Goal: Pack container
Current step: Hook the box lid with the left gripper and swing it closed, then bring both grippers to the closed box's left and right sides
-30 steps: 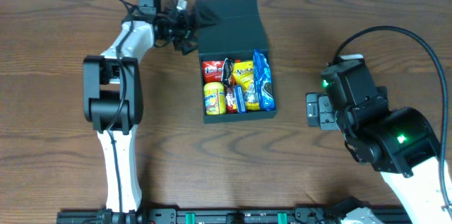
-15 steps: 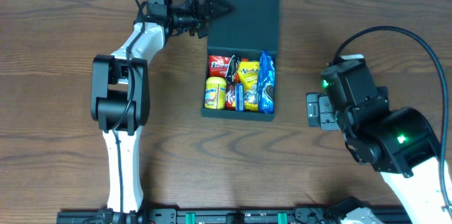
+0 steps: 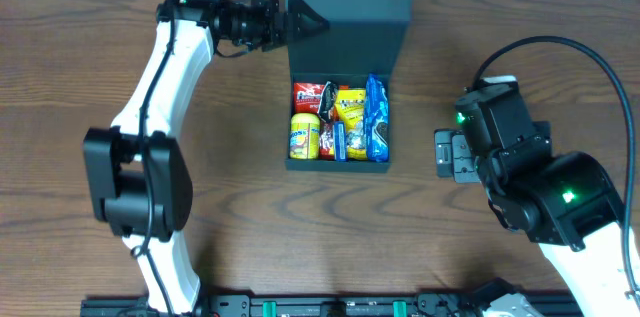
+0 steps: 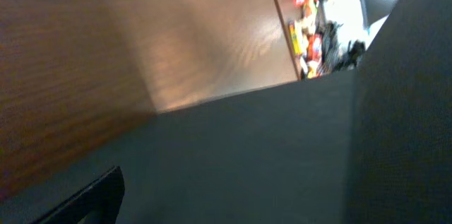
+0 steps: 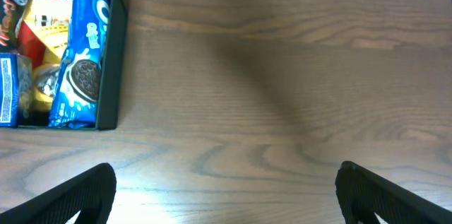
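The container stood on the worktop, full of snack packets. My left tool was open at the left edge of its raised lid; stiff, light card, I judged, best held there. My right tool gaped wide, empty, right of the container.

The left pincer meets the lid of the container dark against dark, but it is open and does not grip. Its wrist camera is about half filled by the blurred lid, with other things tiny and smeared beyond the worktop's edge. The right wrist view's left edge cuts the container off.
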Robot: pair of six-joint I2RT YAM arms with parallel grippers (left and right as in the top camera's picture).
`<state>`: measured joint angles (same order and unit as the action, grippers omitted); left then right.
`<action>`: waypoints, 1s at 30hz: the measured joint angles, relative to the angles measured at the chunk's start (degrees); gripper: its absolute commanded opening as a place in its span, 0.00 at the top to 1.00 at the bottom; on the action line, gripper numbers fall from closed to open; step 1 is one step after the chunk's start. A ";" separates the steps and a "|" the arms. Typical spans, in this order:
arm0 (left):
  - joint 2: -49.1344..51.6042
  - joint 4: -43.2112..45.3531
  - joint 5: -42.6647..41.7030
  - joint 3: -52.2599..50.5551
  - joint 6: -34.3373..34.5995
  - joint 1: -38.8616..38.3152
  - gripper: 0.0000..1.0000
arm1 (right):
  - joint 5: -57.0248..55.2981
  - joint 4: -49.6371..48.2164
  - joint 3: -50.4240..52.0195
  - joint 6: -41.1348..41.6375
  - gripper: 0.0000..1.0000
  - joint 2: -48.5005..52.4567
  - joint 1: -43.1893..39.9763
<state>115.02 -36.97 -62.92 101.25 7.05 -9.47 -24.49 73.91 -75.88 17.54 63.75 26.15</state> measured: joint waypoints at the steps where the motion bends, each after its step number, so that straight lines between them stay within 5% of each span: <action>1: -0.72 -1.86 0.57 0.11 -1.68 -0.42 0.05 | -0.02 0.00 0.00 0.00 0.01 0.00 0.00; 12: -5.55 -22.38 9.51 0.26 -13.44 -6.56 0.05 | -2.40 0.00 0.00 0.02 0.01 0.00 -0.28; 30: -21.14 -42.84 24.57 0.26 -14.78 -8.24 0.05 | 0.92 -2.62 0.00 0.90 0.01 0.20 -2.51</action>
<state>93.89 -79.81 -38.35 101.51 -7.73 -17.72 -23.57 71.29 -75.88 18.44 63.94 23.64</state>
